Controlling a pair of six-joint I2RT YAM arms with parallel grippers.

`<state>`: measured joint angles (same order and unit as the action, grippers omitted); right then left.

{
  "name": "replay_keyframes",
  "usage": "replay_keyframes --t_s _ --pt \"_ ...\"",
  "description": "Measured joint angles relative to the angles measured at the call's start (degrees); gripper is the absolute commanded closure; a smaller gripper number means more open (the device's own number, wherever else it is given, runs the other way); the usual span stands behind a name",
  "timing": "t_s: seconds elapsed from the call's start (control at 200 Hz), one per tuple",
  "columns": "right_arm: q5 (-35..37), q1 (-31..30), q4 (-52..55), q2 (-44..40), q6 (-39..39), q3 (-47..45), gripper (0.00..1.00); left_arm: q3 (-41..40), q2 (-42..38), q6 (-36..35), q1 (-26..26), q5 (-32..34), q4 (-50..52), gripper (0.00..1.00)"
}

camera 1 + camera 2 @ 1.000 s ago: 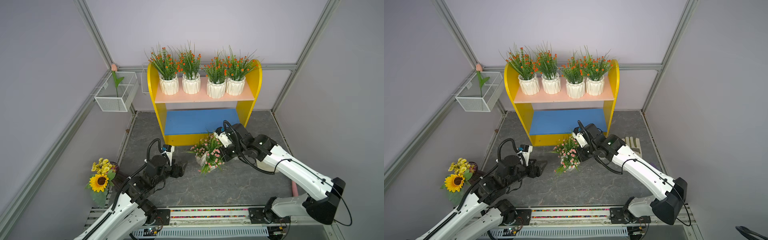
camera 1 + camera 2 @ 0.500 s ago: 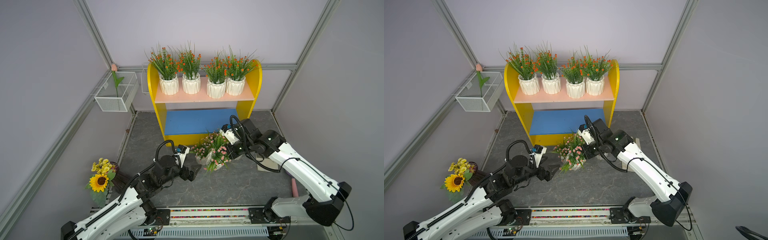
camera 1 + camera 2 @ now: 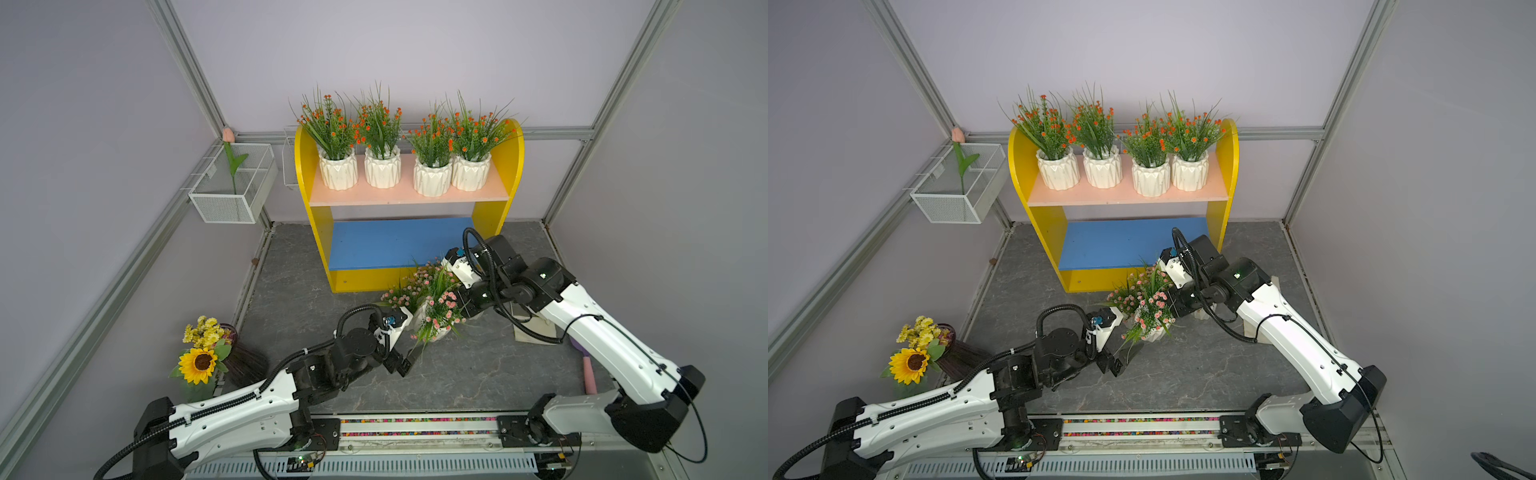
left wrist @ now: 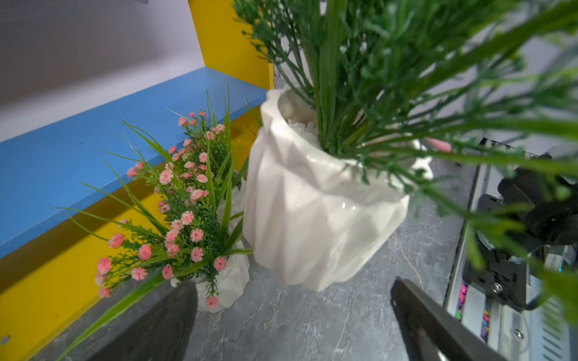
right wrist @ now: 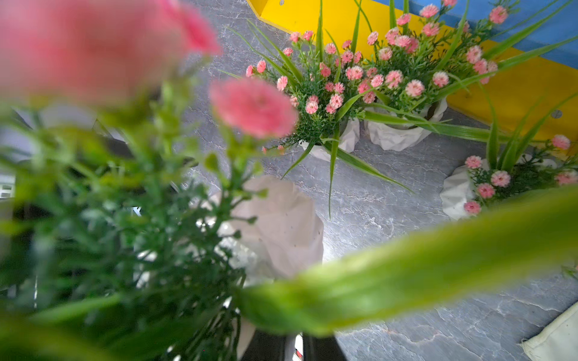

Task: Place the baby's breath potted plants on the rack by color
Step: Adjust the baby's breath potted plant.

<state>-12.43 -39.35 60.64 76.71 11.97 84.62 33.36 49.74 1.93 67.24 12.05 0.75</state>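
Pink plants [image 3: 409, 286], bound for the blue shelf [image 3: 386, 243]
Our right hand [image 5: 294, 343] pinches one tilted pot [image 4: 312, 212]; left hand [image 4: 294, 300] gapes wide, seemingly ready to receive.

Bright, soft light (nearest potted plant [image 5: 219, 203] blurred).

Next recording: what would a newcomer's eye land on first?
Four orange-flowered pots line the salmon-pink upper board of the yellow rack at the back. Below, pink-flowered pots crowd the grey floor in front of the rack, with the left gripper open before a tilted one.
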Motion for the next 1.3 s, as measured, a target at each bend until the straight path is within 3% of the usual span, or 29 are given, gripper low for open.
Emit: replay_keyframes --t_s 0.965,1.11,1.3 --pt "-5.11 0.20 -2.71 -0.04 1.31 -4.70 0.92 1.88 11.93 -3.37 1.33 -2.51 -11.63 0.00" --pt "-5.44 0.11 -3.06 -0.09 1.55 -5.18 0.92 2.62 12.79 -3.63 1.42 -2.32 -11.65 0.07" --pt "-5.40 0.11 -3.26 -0.22 2.08 -5.18 0.92 2.78 12.79 -4.11 1.53 -1.99 -11.43 0.26"
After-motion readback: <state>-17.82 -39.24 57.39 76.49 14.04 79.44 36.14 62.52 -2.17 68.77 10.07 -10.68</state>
